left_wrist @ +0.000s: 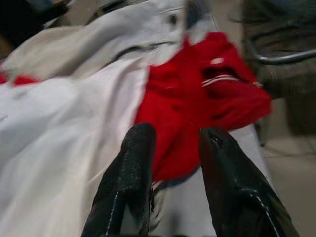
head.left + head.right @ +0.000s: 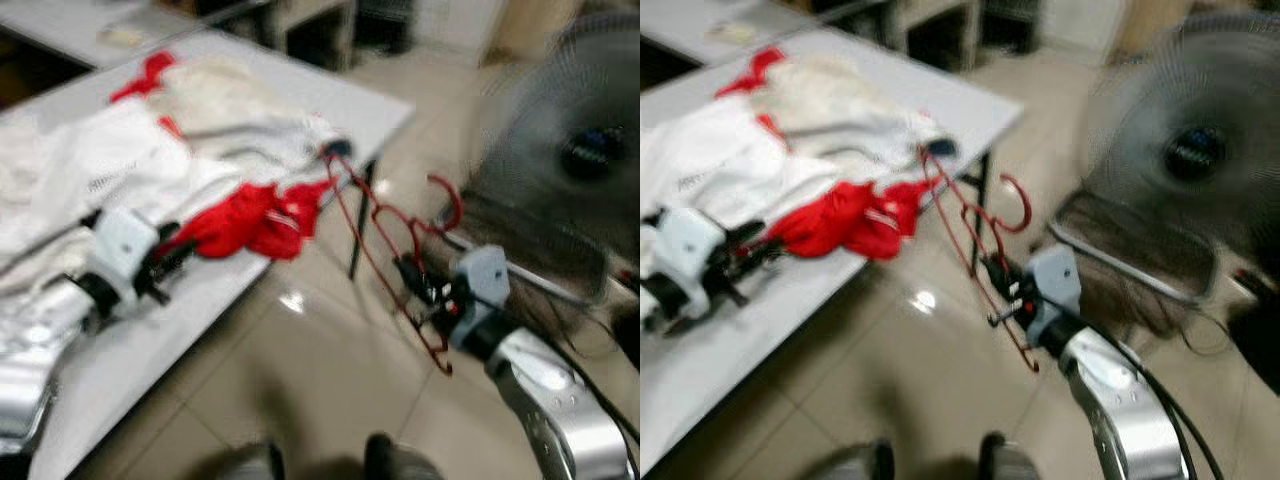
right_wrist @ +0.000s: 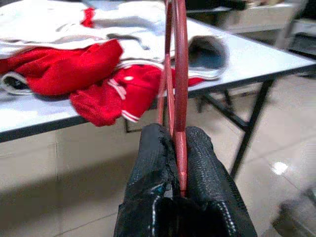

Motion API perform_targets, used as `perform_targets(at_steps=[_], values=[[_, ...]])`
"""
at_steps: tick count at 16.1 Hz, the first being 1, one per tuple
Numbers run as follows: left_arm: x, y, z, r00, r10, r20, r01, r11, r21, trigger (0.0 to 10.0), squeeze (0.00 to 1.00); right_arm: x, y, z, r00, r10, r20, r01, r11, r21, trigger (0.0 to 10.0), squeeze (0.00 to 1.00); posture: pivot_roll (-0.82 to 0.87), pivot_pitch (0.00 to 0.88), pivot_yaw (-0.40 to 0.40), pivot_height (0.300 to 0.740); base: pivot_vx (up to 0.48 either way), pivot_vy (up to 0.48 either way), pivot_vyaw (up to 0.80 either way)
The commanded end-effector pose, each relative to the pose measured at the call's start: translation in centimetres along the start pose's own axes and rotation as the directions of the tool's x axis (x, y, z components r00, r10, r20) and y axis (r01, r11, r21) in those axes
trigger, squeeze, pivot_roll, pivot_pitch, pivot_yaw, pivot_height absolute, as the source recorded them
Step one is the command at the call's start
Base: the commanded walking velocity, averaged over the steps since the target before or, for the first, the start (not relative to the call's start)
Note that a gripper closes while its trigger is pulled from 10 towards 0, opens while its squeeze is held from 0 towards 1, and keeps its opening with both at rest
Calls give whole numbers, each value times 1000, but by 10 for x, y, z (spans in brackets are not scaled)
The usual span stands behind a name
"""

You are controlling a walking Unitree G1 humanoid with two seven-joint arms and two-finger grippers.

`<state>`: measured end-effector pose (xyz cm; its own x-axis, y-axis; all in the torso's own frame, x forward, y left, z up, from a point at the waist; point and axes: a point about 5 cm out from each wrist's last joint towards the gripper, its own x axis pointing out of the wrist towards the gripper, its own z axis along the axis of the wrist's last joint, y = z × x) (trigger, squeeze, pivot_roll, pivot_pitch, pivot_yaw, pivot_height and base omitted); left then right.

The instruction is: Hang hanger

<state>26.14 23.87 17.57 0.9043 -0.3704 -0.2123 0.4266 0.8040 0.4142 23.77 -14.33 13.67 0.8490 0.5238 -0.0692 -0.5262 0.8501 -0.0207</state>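
- Gripping red hanger [image 2: 385,255] between shut fingers of right gripper [image 2: 425,290], off table [image 2: 150,340] at 3 o'clock, hook uppermost (probably kept clear for carrying to a rail).
- Hovering left gripper [image 1: 170,148] over red garment [image 1: 197,94], fingers narrowly parted, holding nothing.
- Confirming pinch on wire via right wrist view; blurred in eye views.
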Motion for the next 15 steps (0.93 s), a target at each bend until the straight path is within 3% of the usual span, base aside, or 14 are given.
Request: perform_targets(at_steps=[1, 3, 6, 8, 13, 15], values=[[3, -5, 3, 1000, -3, -6, 3, 1000, 23, 10000, 0, -2, 1, 0, 1000, 10, 0, -10, 1000, -4, 10000, 0, -70, 120, 7, 740, 0, 0, 0], [10, -8, 3, 998, 51, -32, -49, 997, 63, 10000, 0, -2, 1, 0, 1000, 13, 1, -13, 1000, -11, 10000, 0, -72, 121, 9, 740, 0, 0, 0], [19, 0, 13, 984, 180, 11, -181, 980, 89, 10000, 0, -3, 1, 0, 1000, 15, 1, -15, 1000, -19, 10000, 0, -71, 121, 8, 740, 0, 0, 0], [24, 1, 17, 977, 213, 28, -215, 974, 70, 10000, 0, -3, 3, -1, 1000, 20, 1, -20, 1000, -23, 10000, 0, -72, 119, 8, 740, 0, 0, 0], [33, 20, 8, 940, 337, -49, -321, 926, 198, 10000, 0, -2, 5, 0, 1000, 29, -3, -29, 998, -50, 10000, 0, -76, 114, 12, 740, 0, 0, 0], [32, 29, 6, 922, 381, -71, -363, 913, 184, 10000, 0, -2, 5, 0, 1000, 29, -4, -29, 998, -51, 10000, 0, -76, 111, 13, 740, 0, 0, 0]])
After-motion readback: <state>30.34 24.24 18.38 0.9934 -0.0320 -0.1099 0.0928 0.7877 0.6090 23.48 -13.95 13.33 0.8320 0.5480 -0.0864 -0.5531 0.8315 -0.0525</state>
